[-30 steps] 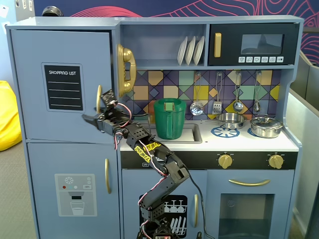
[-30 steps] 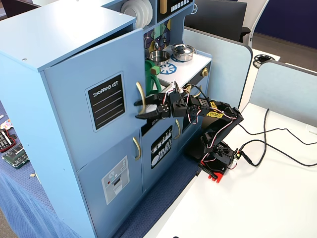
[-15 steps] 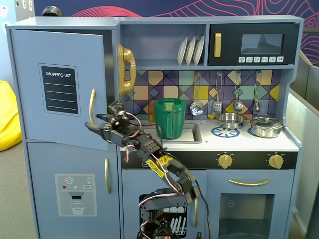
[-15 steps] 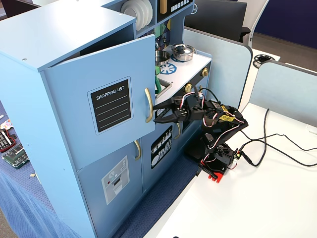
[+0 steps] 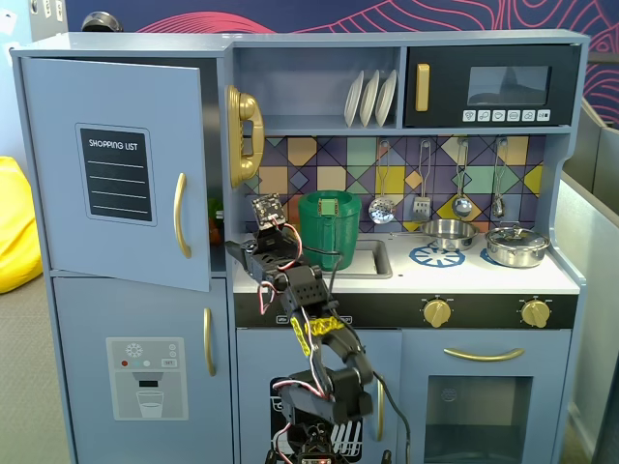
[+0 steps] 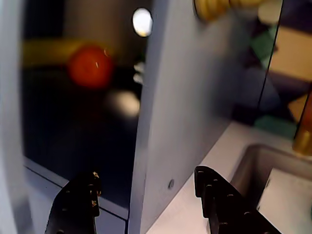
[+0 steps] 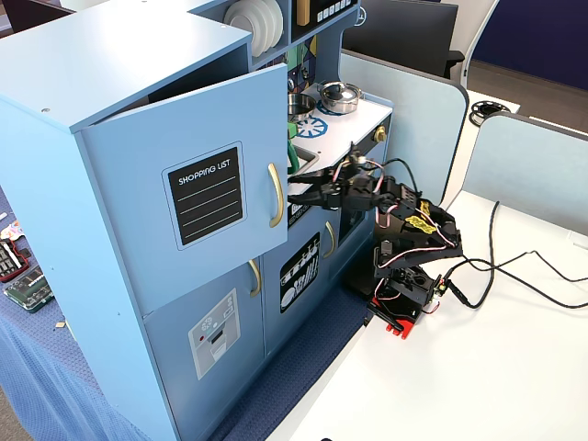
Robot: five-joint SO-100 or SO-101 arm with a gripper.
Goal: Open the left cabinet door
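The left cabinet door (image 5: 116,174), blue-grey with a black "SHOPPING LIST" panel and a curved gold handle (image 5: 180,215), stands partly open and swung outward; it also shows in the other fixed view (image 7: 197,184). My gripper (image 5: 232,251) is open and empty, just right of the door's free edge at the compartment opening (image 7: 299,196). In the wrist view the gripper (image 6: 146,185) has its black fingers (image 6: 80,200) on either side of the cabinet's grey side wall (image 6: 185,97). Inside the dark compartment lies a blurred red ball (image 6: 90,66).
A green pot (image 5: 329,227) sits in the sink beside the arm. A gold toy phone (image 5: 242,135) hangs above the gripper. Metal pots (image 5: 517,246) stand on the stove. The lower dispenser door (image 5: 145,377) is shut. Cables (image 7: 514,266) trail over the white table.
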